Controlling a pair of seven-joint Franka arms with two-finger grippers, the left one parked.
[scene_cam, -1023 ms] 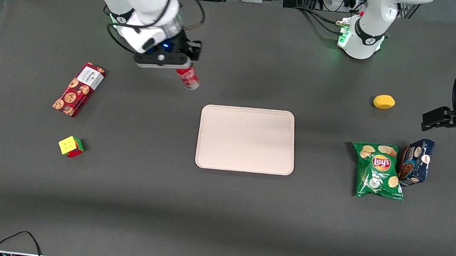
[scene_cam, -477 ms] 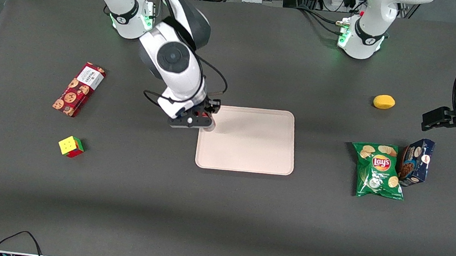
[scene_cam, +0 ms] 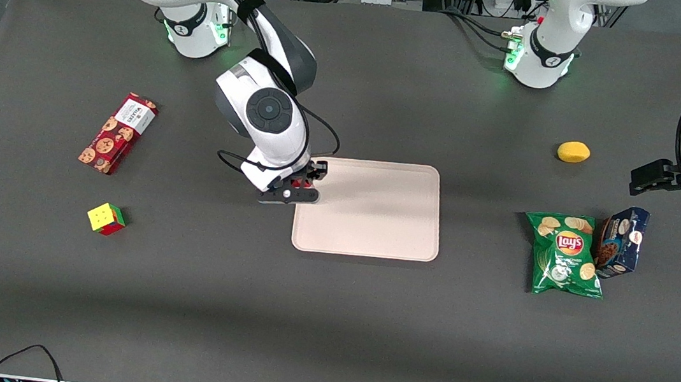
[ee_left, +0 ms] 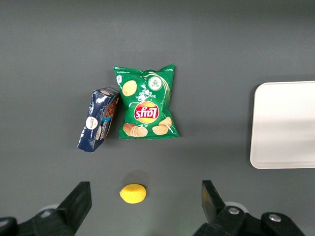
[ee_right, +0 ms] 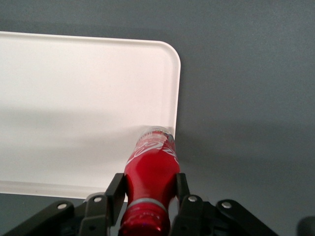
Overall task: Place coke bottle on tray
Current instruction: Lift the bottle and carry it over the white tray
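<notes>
Front view, nearest first: a colour cube (scene_cam: 106, 218) sits on the dark desk (scene_cam: 324, 330) toward the working arm's end, with a red cookie box (scene_cam: 117, 133) farther from the camera than the cube. A green chip bag (scene_cam: 566, 255) and a blue snack box (scene_cam: 621, 241) lie touching each other toward the parked arm's end, a yellow lemon-like item (scene_cam: 573, 152) farther off again. The tray (scene_cam: 376, 214) lies mid-desk and carries nothing apart from the bottle now arriving at its edge. The hand (scene_cam: 296, 190) hangs low over the tray edge that faces the working arm's end. Right wrist view shows the hand clamped on the coke bottle (ee_right: 151, 182), one finger (ee_right: 114, 192) pressed to each side of the red body below the cap. The bottle's clear base sits right at the tray's raised rim (ee_right: 177, 98), beside a rounded corner; whether it touches the tray floor or the rim cannot be told. Assessment: transport looks nearly complete, release not yet made. Principal risk is placement margin. Should the base be straddling the rim, release would leave the slim bottle tilted, and it would likely topple and roll onto the desk. A small shift toward the tray centre before release would remove that hazard. Opening while above the surface would also invite tipping.
</notes>
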